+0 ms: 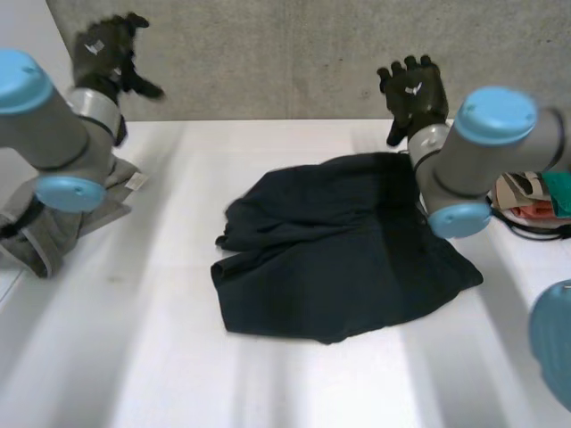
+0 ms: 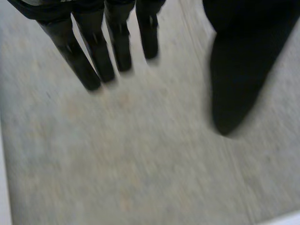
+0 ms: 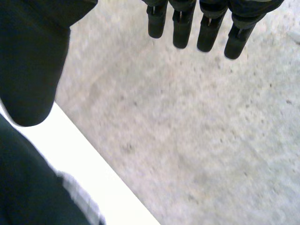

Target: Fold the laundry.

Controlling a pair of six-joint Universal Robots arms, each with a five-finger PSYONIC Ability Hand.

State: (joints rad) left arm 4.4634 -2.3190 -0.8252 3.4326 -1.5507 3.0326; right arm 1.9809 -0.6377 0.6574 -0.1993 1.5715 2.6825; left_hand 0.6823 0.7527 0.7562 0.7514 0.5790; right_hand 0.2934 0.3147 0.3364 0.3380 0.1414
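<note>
Dark garment (image 1: 330,259) lies on the white counter (image 1: 178,357), centre to right of centre, spread out but rumpled. Its left edge is bunched into creases, its near edge is uneven, and a corner points right. The kind of garment cannot be told. The left hand (image 1: 109,55) is raised clear of the counter at the far left, in front of the concrete wall (image 1: 285,53), well apart from the dark garment. In the left wrist view its fingers (image 2: 96,47) are straight and spread, the thumb (image 2: 239,70) stands out to one side, and nothing is between them: the hand is released and empty. The right hand (image 1: 414,92) is raised above the far edge of the dark garment, palm toward the wall and not touching the cloth. In the right wrist view its fingers (image 3: 183,28) are straight and side by side with the thumb (image 3: 28,65) apart from them, so this hand is also released and empty. Beside that thumb the counter's white far edge and a patch of dark cloth show. The right arm's lower joint hangs over the garment's far right part. A grey garment (image 1: 49,232) lies crumpled at the counter's left edge, partly beneath the left arm. A small heap of mixed-colour items (image 1: 535,194) sits at the right edge, behind the right arm.
</note>
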